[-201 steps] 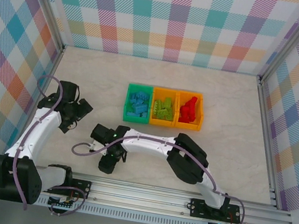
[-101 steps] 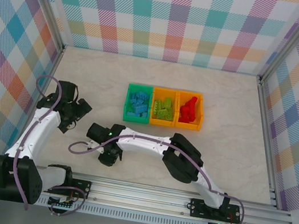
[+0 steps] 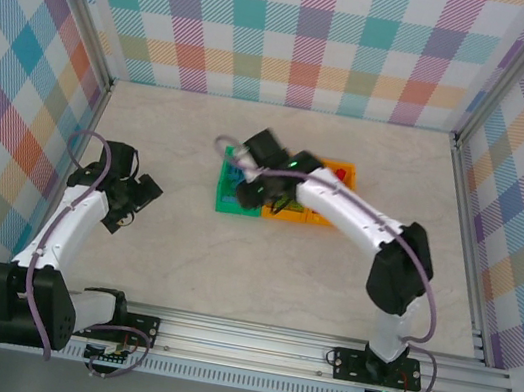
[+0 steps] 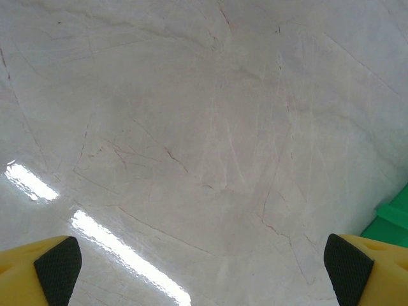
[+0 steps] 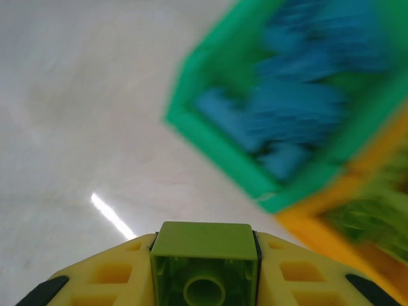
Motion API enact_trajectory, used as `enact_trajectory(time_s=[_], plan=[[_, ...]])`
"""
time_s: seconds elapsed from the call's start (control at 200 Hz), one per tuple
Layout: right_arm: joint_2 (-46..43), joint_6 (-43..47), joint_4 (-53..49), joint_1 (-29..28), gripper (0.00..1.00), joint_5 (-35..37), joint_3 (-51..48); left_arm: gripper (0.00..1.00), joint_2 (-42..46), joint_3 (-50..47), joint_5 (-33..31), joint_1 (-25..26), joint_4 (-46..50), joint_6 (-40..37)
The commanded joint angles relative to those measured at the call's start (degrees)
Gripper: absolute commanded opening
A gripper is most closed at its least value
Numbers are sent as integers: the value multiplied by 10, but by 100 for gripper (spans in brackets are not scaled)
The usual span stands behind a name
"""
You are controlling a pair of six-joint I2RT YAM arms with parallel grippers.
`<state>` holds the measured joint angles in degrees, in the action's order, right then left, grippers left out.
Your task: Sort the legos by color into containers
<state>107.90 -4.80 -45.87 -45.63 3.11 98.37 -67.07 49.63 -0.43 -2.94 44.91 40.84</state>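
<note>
At the edge of the green bin (image 5: 213, 156), the right gripper (image 5: 205, 274) is clamped on a lime green lego brick (image 5: 205, 245), with its arm stretched forward and leftward from the base. Blue bricks (image 5: 299, 108) lie in that bin, and an orange bin (image 5: 319, 223) adjoins it. The left gripper (image 4: 204, 271) hangs low over bare tabletop (image 4: 191, 127), fingers spread wide and empty.

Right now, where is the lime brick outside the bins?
In the right wrist view, the lime brick is pinched in the right gripper, above the table near the green bin.
</note>
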Motion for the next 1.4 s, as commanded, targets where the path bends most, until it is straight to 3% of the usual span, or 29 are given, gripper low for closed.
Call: enact_trajectory(time_s=[0.0,0.18,0.345,0.445,0.515,0.575,0.705,0.88,1.035,1.22,1.395], plan=[[18,-48,-42,56,27,-9,13,100,2,-8,4,-10,6,-11],[72,-78,-101,124,27,-14,67,100,8,-16,5,-11,6,-5],[130,-80,-150,135,33,-16,132,100,11,-17,0,-10,7,-1],[154,-91,-169,137,43,-3,162,100,11,-17,-4,-11,8,-1],[155,-100,-164,140,65,-1,163,100,10,-19,-6,-10,9,0],[150,-104,-157,143,77,-1,160,100,9,-19,-8,-10,9,-1],[115,-108,-129,146,85,5,127,100,8,-18,-12,-10,9,0],[-25,-89,2,155,94,68,-24,100,9,-26,-21,-10,-12,-13],[-190,-40,178,224,97,126,-232,100,-10,-14,-29,-8,-49,-56],[-327,2,330,353,99,137,-455,100,-15,-17,-118,31,-137,-130],[-391,21,529,397,100,117,-637,100,-3,-108,-198,90,-311,-219]])
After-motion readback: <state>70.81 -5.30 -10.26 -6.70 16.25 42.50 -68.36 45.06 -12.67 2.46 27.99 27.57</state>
